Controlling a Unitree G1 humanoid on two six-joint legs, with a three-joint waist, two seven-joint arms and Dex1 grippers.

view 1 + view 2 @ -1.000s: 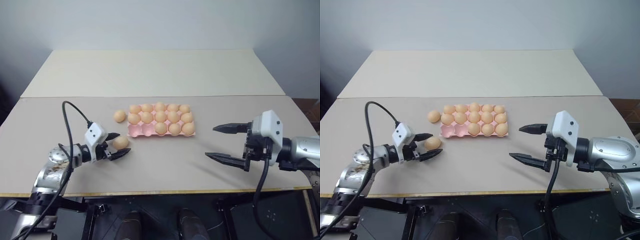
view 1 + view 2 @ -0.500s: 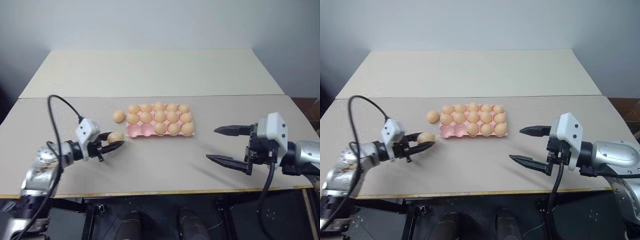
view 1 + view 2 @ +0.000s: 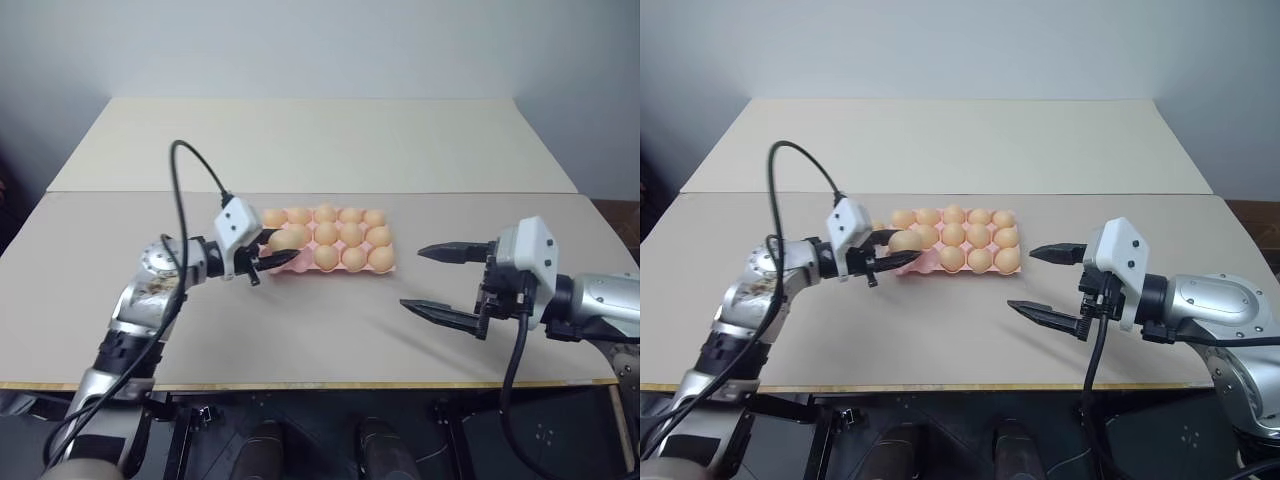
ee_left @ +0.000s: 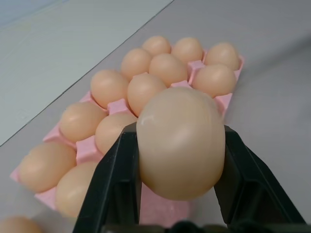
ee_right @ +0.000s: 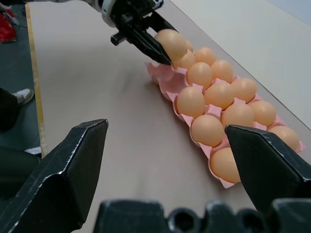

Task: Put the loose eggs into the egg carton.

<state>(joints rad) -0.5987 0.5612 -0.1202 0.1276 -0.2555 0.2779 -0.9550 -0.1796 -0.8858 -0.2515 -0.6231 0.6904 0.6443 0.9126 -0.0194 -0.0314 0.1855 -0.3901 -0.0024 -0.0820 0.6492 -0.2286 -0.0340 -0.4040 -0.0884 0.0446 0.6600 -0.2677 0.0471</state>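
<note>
Beige tabletop (image 3: 330, 330): our left gripper (image 3: 272, 250) just clamped an egg (image 3: 285, 240), lifted it off the table, now over the egg carton (image 3: 296, 266) near-left empty cups. Right gripper (image 3: 440, 280) idle, jaws wide, empty. Placement next.

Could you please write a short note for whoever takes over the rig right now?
Left gripper: shut on an egg, held above the carton's near left corner.
Right gripper: open, holding nothing, above the table to the right of the carton.
Done: most cups are filled.
Left: set the held egg into an empty near-left cup, then fetch the loose egg lying on the table beside the carton's left end.
</note>
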